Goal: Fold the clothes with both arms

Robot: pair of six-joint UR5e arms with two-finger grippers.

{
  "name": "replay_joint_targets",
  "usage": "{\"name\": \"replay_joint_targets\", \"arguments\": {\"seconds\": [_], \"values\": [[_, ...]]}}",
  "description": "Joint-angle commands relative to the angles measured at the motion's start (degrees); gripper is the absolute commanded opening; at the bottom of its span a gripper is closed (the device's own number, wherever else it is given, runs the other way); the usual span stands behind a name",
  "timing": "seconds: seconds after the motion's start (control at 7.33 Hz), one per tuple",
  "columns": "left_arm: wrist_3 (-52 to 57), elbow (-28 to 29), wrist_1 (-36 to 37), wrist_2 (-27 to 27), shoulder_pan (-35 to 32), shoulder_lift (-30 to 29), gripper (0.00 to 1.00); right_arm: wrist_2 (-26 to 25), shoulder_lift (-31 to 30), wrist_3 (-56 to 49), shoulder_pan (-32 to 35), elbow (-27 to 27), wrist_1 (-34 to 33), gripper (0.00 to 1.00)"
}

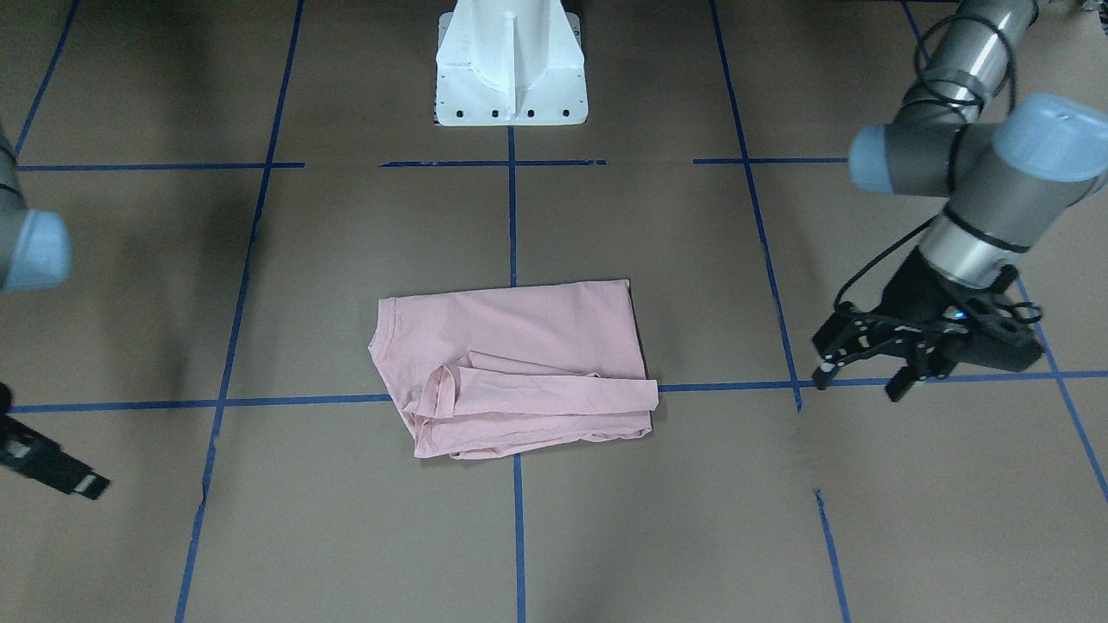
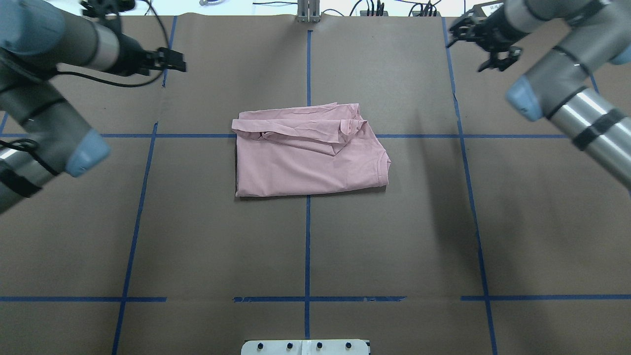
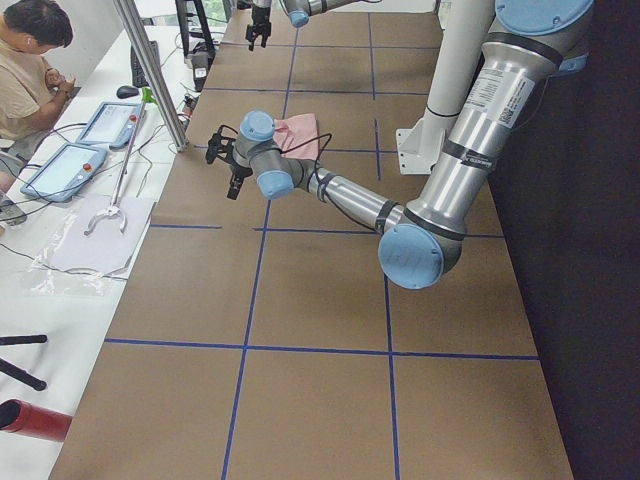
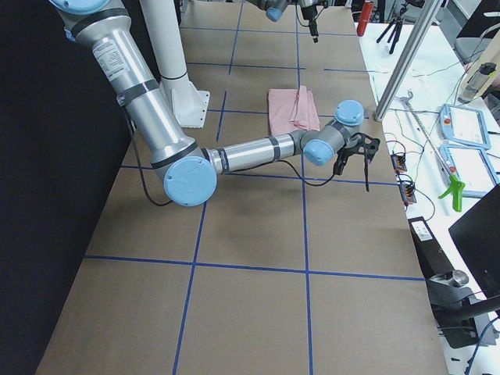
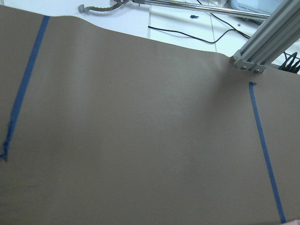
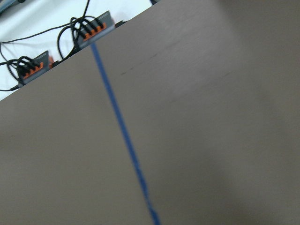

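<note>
**Pink T-shirt, part-folded: both grippers clear**

1. Pedestal base [image 2: 305, 346], white, at the robot's edge of the desk [image 2: 197, 236]. Not involved.
2. Blue tape lines [image 2: 307, 246] marking a grid on the brown cover. We use the central cross as our alignment mark.
3. T-shirt [image 2: 305, 162], pale pink, lying flat over the central tape cross.
   - It is already a rough rectangle.
   - The collar end is toward the robot's right and the straight end toward its left.
   - A narrow folded band lies loose along the far edge, with a sleeve opening visible.
   - No print shows.
4. Left gripper [image 1: 861, 376], beyond the shirt and well apart from it on the robot's left. Its fingers [image 1: 898, 385] are spread and hold nothing.
5. Right gripper [image 2: 475, 44], near the far right corner and also well apart from the shirt. Its fingers are likewise spread and empty.

**Handling note (our judgement).** A closing half-fold looks to be what remains.
- We would bring both grippers to the straight end, one to each corner.
- Each pinch should take every layer, including the loose band on the far corner.
- We would lift both corners level and carry them together toward the collar.
- We would set the edge down square.
- Uneven height or a missed layer would drag the band open.
</note>
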Motion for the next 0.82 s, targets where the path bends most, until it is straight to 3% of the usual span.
{"name": "replay_joint_targets", "arguments": {"seconds": [0.0,0.27,0.41,0.55,0.68], "values": [[17.8,-1.0,0.8,-9.9,-12.6,7.7,1.00,3.6,-8.2,-20.8,7.9,0.5,-0.9,1.00],[35.7,-4.4,11.5,-13.7,-22.8,11.9,1.00,5.2,-14.0,-36.8,11.1,0.6,-3.0,1.00],[37.7,-6.6,20.9,-13.3,-23.5,11.8,1.00,5.3,-14.2,-42.3,11.4,1.0,-6.5,1.00],[41.1,-6.9,26.6,-13.3,-24.4,11.8,1.00,5.3,-14.3,-46.4,11.8,3.4,-12.2,1.00],[43.2,-7.5,31.5,-13.3,-25.0,11.8,1.00,5.3,-14.2,-50.8,13.0,8.7,-22.2,1.00]]}}
